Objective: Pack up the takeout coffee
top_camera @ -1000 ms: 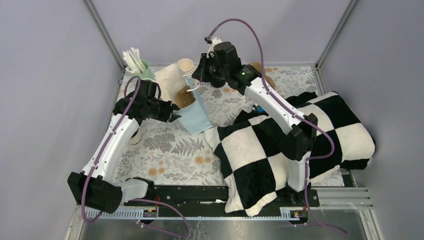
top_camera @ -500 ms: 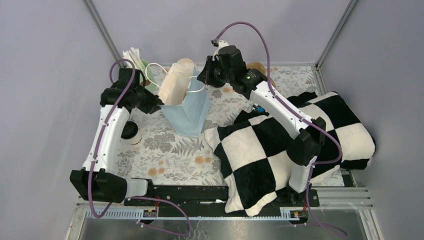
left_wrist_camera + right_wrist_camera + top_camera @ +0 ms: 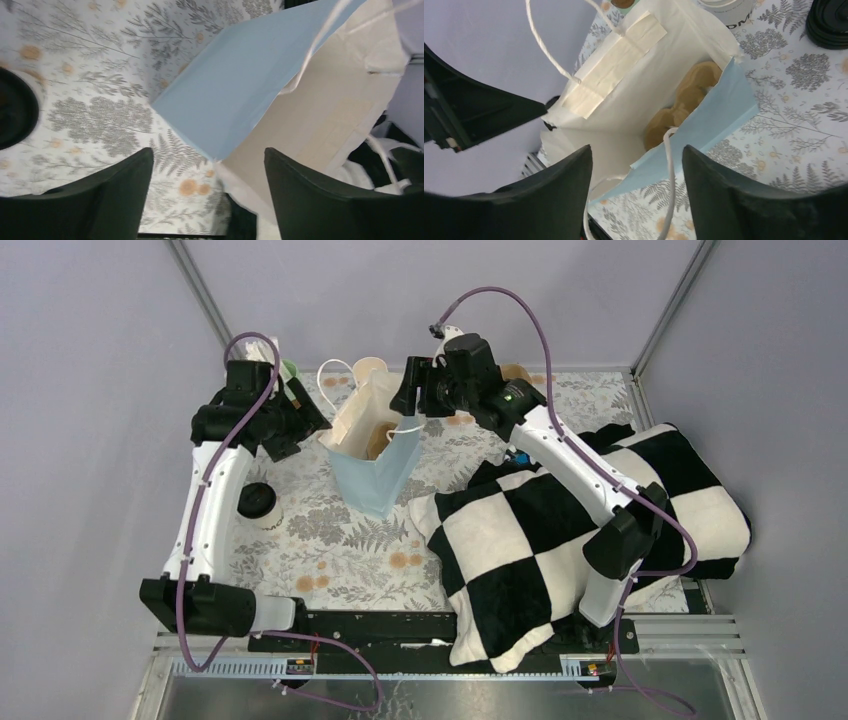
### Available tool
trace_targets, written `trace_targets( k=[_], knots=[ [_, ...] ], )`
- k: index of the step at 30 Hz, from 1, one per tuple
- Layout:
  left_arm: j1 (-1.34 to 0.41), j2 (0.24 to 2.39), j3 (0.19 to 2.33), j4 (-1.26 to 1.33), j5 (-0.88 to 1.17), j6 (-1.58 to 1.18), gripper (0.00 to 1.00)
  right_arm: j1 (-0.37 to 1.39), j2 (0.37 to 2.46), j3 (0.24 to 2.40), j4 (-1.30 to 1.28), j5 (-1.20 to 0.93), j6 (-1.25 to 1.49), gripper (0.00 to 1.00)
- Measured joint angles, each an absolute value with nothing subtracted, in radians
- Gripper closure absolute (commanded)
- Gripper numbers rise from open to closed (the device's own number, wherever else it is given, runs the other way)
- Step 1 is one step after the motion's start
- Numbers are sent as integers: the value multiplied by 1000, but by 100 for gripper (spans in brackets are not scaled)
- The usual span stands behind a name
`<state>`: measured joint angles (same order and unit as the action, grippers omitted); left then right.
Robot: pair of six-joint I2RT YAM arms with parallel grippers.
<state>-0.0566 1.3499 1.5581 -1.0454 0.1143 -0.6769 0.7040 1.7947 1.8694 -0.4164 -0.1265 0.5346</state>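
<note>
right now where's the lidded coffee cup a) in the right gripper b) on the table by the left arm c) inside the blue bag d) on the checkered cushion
b, the coffee cup stands on the table beside the left arm, outside the blue bag

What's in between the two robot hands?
The open blue bag stands between the left gripper and the right gripper; the top view shows it.

Lidded takeout coffee [image 3: 258,503] stands left of open blue bag [image 3: 380,472], apart.
</note>
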Motion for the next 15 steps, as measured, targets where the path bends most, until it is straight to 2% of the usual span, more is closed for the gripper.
trace_targets(
  k=[2, 10, 15],
  knots=[
    [-57, 1319, 1558, -1061, 84, -649, 5, 704, 1794, 1904, -475, -135, 496, 1],
    [-56, 1079, 1484, -1155, -145, -612, 1, 705, 1734, 2000, -682, -150, 354, 0],
    [31, 1074, 1417, -1189, -237, -629, 1, 705, 1613, 1991, -757, -143, 284, 0]
  ],
)
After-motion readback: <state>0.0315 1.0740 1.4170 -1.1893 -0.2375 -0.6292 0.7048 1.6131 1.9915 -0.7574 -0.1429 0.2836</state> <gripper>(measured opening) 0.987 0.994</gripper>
